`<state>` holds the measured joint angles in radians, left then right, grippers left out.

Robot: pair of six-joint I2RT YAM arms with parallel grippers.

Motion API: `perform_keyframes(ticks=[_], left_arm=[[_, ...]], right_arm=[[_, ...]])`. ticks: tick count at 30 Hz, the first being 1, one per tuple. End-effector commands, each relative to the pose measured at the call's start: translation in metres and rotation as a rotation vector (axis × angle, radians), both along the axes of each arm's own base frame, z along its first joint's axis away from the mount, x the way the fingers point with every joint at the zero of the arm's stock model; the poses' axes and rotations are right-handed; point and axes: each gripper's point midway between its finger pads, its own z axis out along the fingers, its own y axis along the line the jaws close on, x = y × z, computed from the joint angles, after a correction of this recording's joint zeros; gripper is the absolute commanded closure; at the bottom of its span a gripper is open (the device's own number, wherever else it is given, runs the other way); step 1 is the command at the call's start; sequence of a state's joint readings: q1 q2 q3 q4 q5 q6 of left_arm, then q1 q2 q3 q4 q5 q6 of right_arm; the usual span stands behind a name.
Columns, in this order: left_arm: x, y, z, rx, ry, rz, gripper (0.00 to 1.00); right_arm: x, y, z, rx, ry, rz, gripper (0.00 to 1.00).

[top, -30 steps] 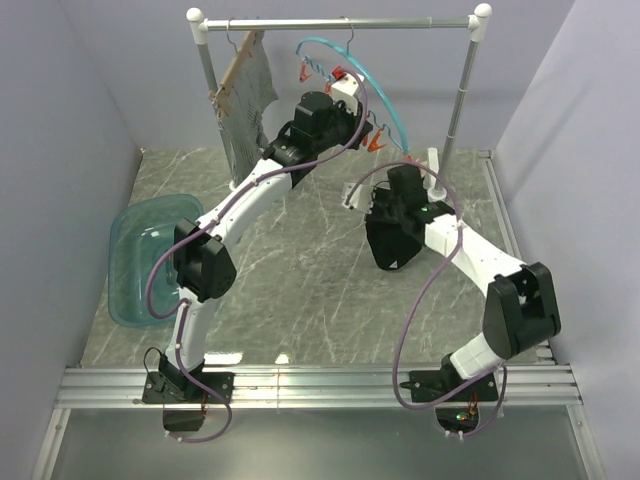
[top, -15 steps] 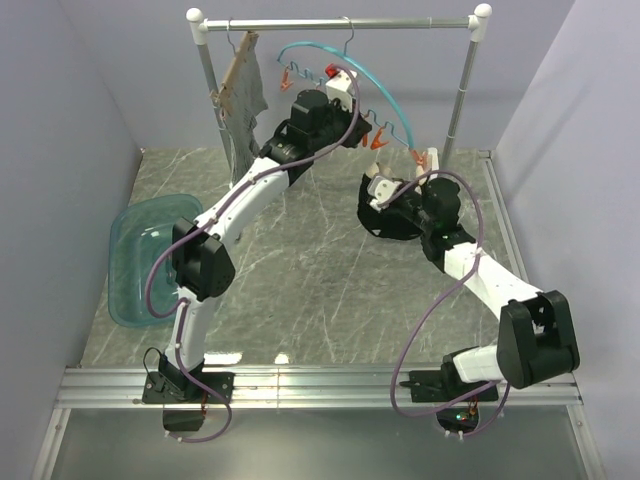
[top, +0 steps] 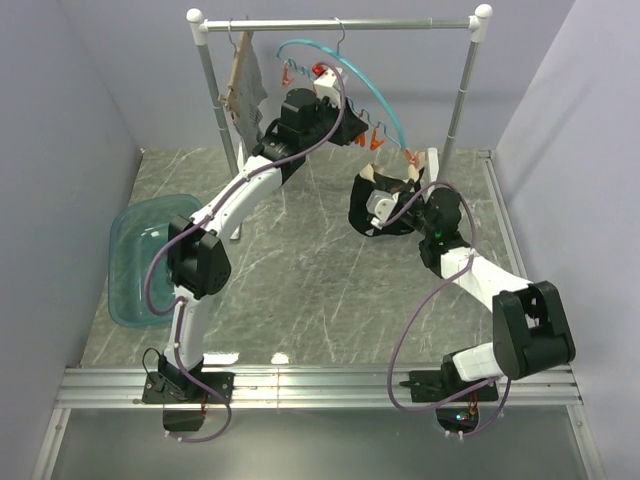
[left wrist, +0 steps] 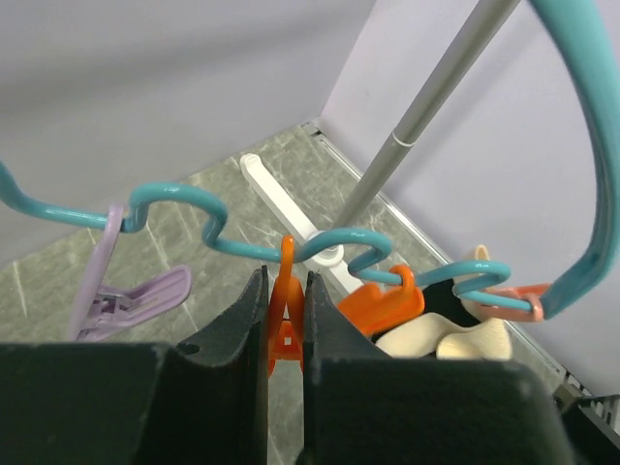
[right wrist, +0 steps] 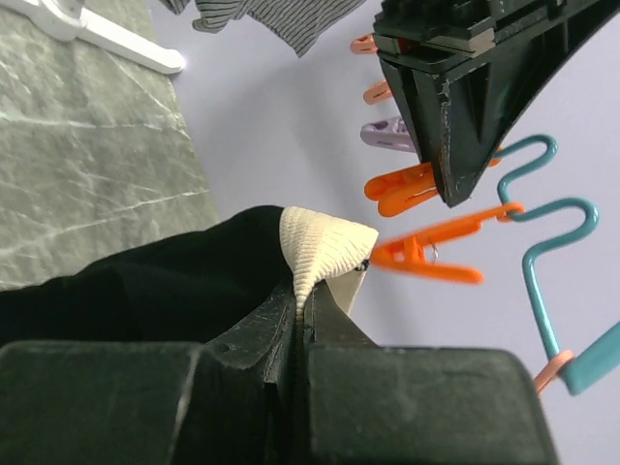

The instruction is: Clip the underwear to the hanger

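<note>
**Waistband offered to the clips while one clip is squeezed**

The left gripper (left wrist: 286,291) is closed on an orange clip (left wrist: 284,334) of the hanger (left wrist: 174,199), probably to spread its mouth and steady the hoop. The right gripper (right wrist: 300,325) is clamped on the underwear (right wrist: 145,286) at the waistband (right wrist: 325,242). The waistband juts just past that gripper's tips, leaving a free edge for a clip to bite. Its corner sits at the tip of the next clip (right wrist: 426,254), beside the squeezed one, and the black cloth trails behind the gripper.
</note>
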<state>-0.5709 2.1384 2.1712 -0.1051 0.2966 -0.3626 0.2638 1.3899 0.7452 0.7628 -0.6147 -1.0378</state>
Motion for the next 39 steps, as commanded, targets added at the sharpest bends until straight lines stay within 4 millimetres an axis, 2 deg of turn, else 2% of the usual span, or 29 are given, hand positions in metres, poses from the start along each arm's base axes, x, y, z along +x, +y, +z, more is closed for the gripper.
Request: perform_keyframes(ticks=[1,3,7,10,16,18,24,39], left_arm=[[-0.021,0.006,0.058,-0.105,-0.091,-0.059,1.0],[-0.026,0.004,0.056,-0.109,-0.081,-0.093,1.0],[-0.035,0.003,0.065,-0.148,-0.104,-0.153,1.0],[-0.038,0.004,0.066,-0.147,-0.112,-0.179,1.0],[-0.04,0.003,0.062,-0.147,-0.1,-0.219,1.0],[-0.041,0.002,0.06,-0.141,-0.094,-0.23,1.0],[-0.04,0.001,0.051,-0.105,-0.088,-0.237,1.0],[-0.047,0.005,0.054,-0.102,-0.104,-0.245,1.0]], right_arm=[[0.001,0.001,0.026,-0.035,-0.177,0.004,1.0],[0.004,0.001,0.029,-0.04,-0.201,-0.005,1.0],[0.012,0.003,0.027,-0.083,-0.242,-0.016,1.0],[0.016,0.004,0.022,-0.116,-0.263,-0.017,1.0],[0.028,0.008,0.025,-0.132,-0.292,-0.037,1.0],[0.029,0.012,0.03,-0.13,-0.301,-0.032,1.0],[0.032,0.018,0.03,-0.142,-0.302,-0.014,1.0],[0.039,0.028,0.023,-0.187,-0.271,0.003,1.0]])
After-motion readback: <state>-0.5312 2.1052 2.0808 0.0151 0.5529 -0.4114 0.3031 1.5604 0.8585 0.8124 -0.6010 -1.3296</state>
